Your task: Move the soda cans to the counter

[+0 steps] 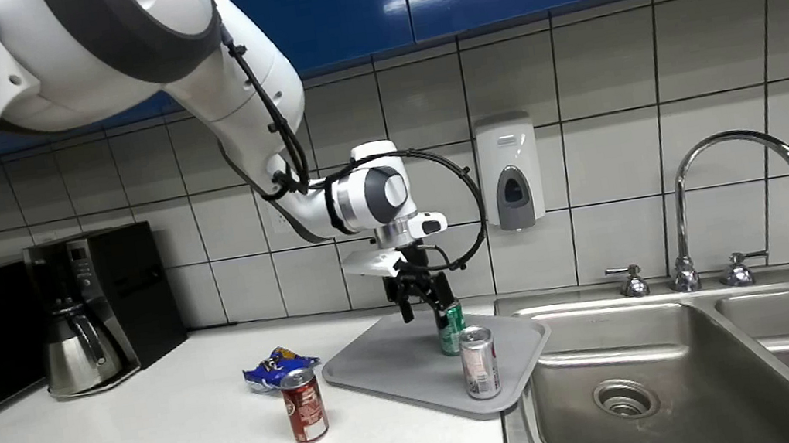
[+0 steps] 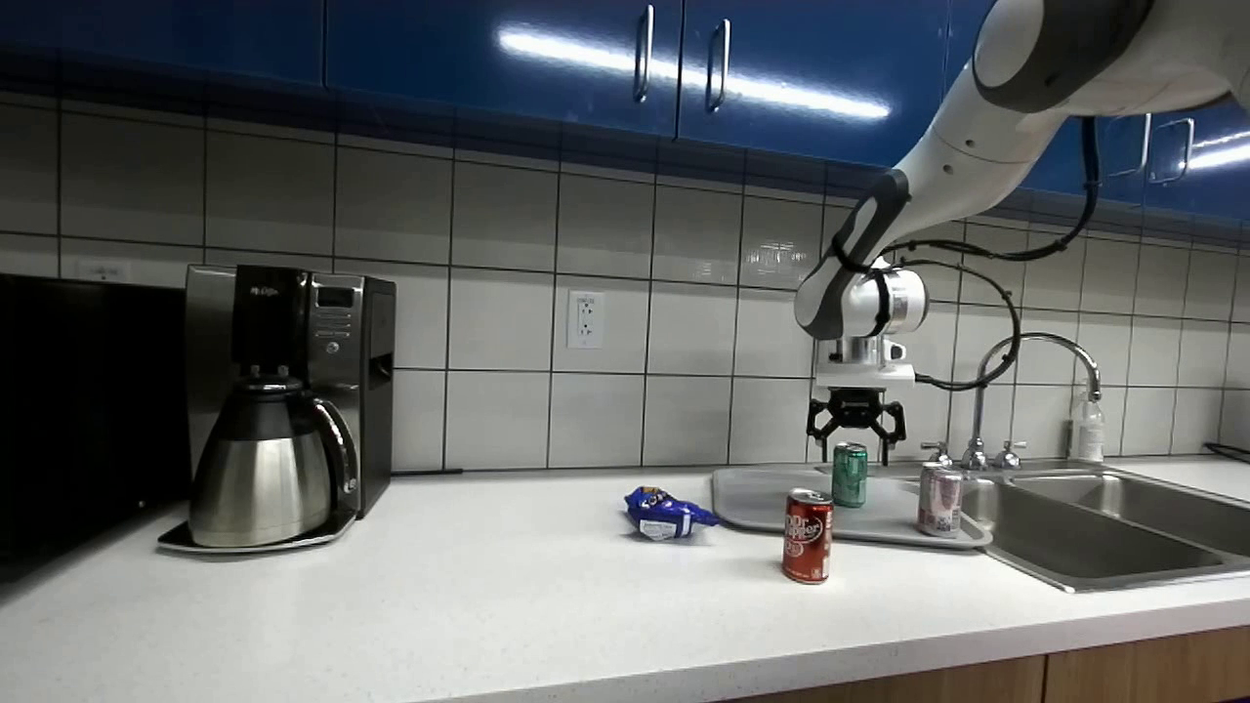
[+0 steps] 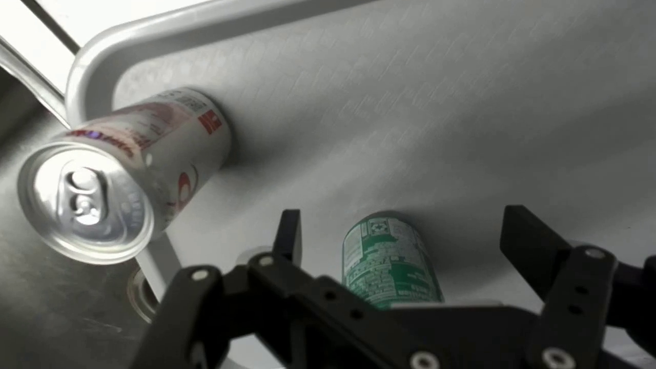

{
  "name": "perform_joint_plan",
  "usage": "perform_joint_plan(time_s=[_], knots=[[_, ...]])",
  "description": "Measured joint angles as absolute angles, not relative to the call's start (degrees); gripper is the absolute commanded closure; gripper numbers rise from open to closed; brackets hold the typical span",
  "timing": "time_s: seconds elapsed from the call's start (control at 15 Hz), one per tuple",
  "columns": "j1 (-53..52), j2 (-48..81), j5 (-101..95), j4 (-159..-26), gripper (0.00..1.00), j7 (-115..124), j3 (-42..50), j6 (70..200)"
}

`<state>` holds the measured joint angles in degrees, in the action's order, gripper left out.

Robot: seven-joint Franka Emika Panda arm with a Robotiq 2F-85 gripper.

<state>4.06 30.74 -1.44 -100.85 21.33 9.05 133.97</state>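
Red can [image 2: 808, 539] sits on counter [image 2: 469, 605], approx. 1/3 of job seemingly done, as hand [image 3: 401, 219], wide & empty, hangs at green can [image 2: 850, 478] on tray [image 2: 767, 500], w/ silver can [image 2: 940, 502] there also left.

On grey rectangular plastic tray [image 1: 418, 376], green cylindrical metal can [image 2: 850, 476] behind silver cylindrical metal can [image 1: 480, 365]; beside tray, on white table [image 2: 469, 596], red cylindrical metal can [image 2: 808, 539].

Both exterior views face the tiled wall [image 1: 606, 65] across the counter [image 2: 439, 605] and share the tray [image 1: 399, 354]; in an exterior view the sink [image 1: 690, 365] is nearer, in an exterior view the coffee maker [image 2: 278, 410]. The wrist view looks down past the gripper [image 3: 402, 225], close above the tray.
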Motion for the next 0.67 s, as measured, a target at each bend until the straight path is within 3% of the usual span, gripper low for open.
perform_joint_plan(time_s=[0.67], knots=[[5.13,38.4,-0.74,-89.72,0.0,21.33,9.05,128.78]])
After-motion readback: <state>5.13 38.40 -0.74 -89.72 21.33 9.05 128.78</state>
